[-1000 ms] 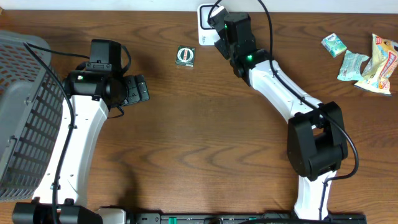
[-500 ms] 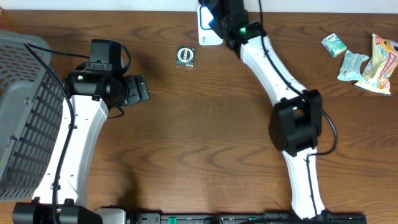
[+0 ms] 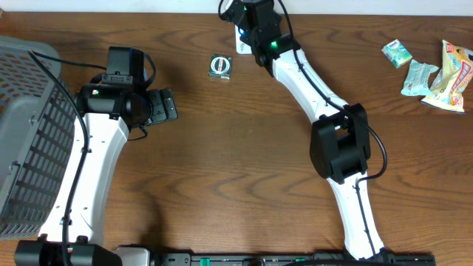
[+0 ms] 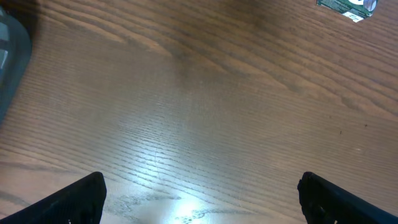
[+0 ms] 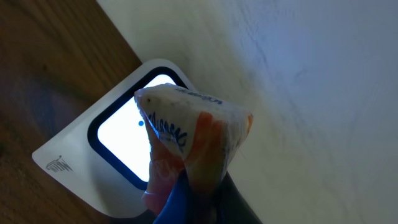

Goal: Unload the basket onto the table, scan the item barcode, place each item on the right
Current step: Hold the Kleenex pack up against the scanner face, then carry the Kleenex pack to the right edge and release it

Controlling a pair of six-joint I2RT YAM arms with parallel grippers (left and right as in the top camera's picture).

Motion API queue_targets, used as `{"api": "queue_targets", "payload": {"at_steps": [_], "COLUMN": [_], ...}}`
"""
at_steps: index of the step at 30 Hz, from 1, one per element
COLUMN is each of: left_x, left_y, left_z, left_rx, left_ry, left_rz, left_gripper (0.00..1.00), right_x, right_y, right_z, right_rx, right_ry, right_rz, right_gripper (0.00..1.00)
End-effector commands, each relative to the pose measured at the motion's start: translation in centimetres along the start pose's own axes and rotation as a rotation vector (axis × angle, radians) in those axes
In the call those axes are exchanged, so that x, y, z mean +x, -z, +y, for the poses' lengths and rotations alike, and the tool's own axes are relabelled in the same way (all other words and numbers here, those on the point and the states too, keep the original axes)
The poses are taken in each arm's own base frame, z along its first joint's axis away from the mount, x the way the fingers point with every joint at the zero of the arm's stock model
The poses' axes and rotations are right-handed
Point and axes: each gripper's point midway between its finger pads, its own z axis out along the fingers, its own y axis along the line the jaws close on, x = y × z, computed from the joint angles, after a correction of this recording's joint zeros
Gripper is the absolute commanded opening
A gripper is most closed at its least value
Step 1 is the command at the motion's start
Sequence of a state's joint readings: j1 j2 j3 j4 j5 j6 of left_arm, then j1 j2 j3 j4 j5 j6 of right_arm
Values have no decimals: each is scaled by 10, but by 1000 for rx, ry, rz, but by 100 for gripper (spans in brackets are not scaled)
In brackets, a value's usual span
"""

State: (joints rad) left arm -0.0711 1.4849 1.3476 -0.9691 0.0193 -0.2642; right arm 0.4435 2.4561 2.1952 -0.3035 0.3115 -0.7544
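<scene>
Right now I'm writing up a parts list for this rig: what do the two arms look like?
Both the left arm and right arm have white links with black joint housings, thin black cables running alongside, and a small green light near the wrist. The left pincer is black.

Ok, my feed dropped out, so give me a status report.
Right gripper shut on snack packet, held in front of lit scanner. Left gripper open, empty. Nothing between packet and scanner.

A grey mesh basket (image 3: 29, 140) sits far left on the brown wooden counter (image 3: 236, 148); a small square green packet (image 3: 220, 66) lies left of the white scanner pad (image 5: 118, 146).
</scene>
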Motion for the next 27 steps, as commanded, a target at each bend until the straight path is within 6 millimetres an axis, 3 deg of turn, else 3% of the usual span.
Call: {"api": "queue_targets", "payload": {"at_steps": [1, 7, 12, 16, 21, 23, 27], "left_x": [-1, -1, -1, -1, -1, -1, -1], "left_y": [0, 0, 0, 0, -1, 0, 0], "left_z": [2, 2, 2, 2, 2, 2, 2], "left_rx": [-13, -13, -13, -13, -13, -13, -13], "left_ry": [-5, -5, -5, -5, -5, -5, -5], "left_rz": [-2, -2, -2, -2, -1, -2, -2], "left_gripper": [98, 98, 98, 98, 98, 98, 98], "right_x": [-9, -5, 13, 39, 103, 127, 204], "right_y": [4, 3, 4, 7, 11, 11, 17], "right_z": [-8, -8, 0, -42, -95, -105, -127], "right_rx": [24, 17, -23, 120, 275, 287, 296], "right_ry": [18, 20, 3, -172, -250, -284, -410], "right_rz": [-16, -6, 65, 154, 320, 372, 527], "right_gripper": [1, 1, 1, 1, 1, 1, 1]}}
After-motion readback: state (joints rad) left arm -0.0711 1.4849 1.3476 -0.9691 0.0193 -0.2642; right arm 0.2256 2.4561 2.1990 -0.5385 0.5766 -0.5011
